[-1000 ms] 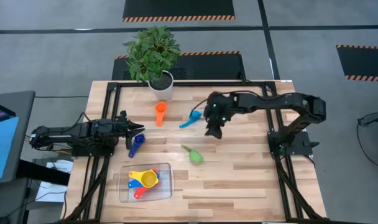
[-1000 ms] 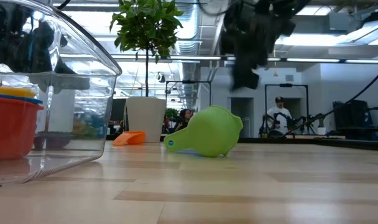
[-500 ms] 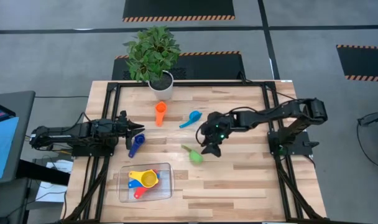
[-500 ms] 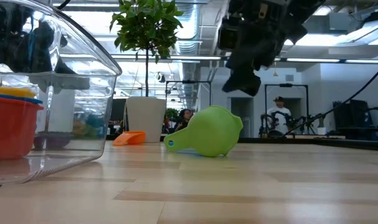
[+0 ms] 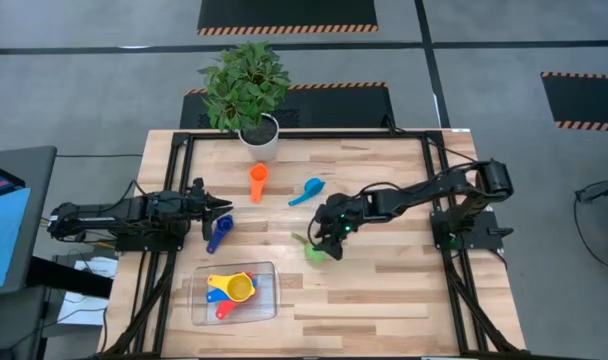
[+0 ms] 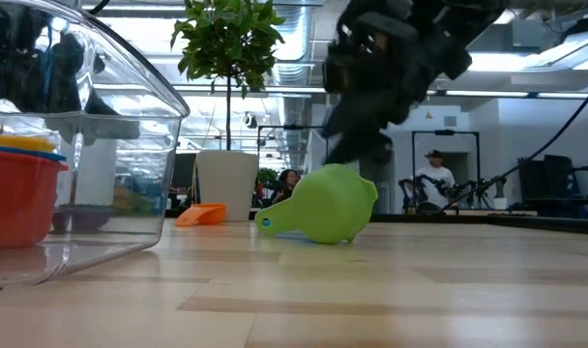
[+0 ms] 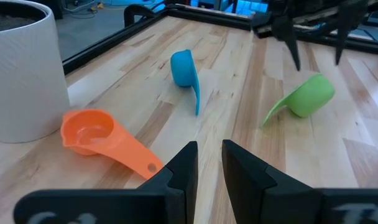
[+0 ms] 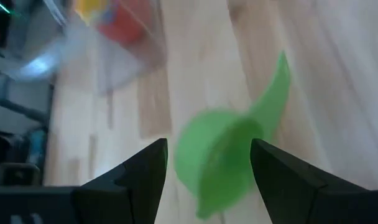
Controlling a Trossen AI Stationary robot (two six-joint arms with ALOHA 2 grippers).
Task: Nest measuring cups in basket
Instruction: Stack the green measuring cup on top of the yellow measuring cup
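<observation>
A green measuring cup (image 5: 312, 251) lies on its side mid-table, bowl rim on the wood and handle (image 6: 266, 224) pointing out. My right gripper (image 8: 207, 163) hovers just above it, open, one finger on each side of the bowl (image 8: 217, 158), touching nothing. Orange (image 5: 258, 182), light blue (image 5: 307, 190) and dark blue (image 5: 217, 235) cups lie loose on the table. The clear basket (image 5: 265, 303) near the front edge holds yellow, red and blue cups stacked together. My left gripper (image 7: 207, 155) waits at the left edge, its fingers a narrow gap apart with nothing between them.
A white pot with a green plant (image 5: 260, 135) stands at the far edge. A black frame (image 5: 424, 140) runs round the table. Bare wood lies to the right of the green cup and between it and the basket.
My right gripper has swung from beside the light blue cup toward the table's near edge and left, sinking as it went, and now stands over the green cup. Its fingers have stayed apart. The cups have not moved.
</observation>
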